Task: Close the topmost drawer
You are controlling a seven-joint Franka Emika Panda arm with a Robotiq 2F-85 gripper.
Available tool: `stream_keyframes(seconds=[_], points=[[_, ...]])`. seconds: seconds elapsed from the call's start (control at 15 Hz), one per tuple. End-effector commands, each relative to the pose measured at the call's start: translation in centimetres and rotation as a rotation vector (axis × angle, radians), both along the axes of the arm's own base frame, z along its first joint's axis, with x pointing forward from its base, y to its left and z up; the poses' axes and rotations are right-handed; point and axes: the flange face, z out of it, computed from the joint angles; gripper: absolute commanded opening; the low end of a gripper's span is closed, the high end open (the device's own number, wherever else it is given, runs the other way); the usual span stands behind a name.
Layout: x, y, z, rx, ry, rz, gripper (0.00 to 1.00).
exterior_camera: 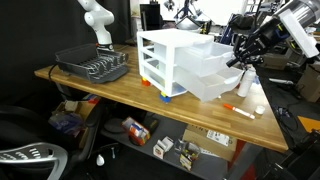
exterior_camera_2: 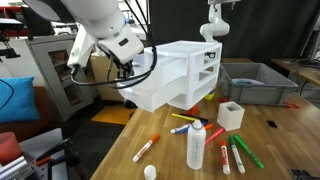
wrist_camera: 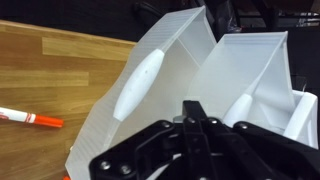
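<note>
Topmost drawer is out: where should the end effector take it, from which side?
Front panel of the topmost drawer, from the front, where the end effector is. It juts toward the arm and slides straight back into the white frame, so a flat push likely suffices.

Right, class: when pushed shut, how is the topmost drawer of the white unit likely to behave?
The topmost drawer is thin translucent plastic, so probably light and a bit flexible. It is wide and pulled out, so an off-centre push may skew it. The white unit stands free on the wooden table, so a hard push might shift everything.
</note>
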Motion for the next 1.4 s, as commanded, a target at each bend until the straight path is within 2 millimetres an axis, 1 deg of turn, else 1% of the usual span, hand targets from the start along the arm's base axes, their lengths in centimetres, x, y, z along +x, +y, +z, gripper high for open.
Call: stream_keyframes(seconds=[0.0,0.27,0.47,0.67,1.0,1.33], points=[[2.2,0.3,-0.7,-0.052,-0.019,0.028,0.0],[4.3,0.6,-1.2,-0.066,-0.026,0.06,0.0],[5.8,0.7,-0.9,-0.071,-0.046,0.073,0.0],[6.9,0.7,-0.7,-0.079,-0.061,0.083,0.0],[8.7,0.6,-0.9,-0.091,-0.065,0.107,0.0],[12.0,0.5,-0.6,-0.14,-0.077,0.182,0.0]])
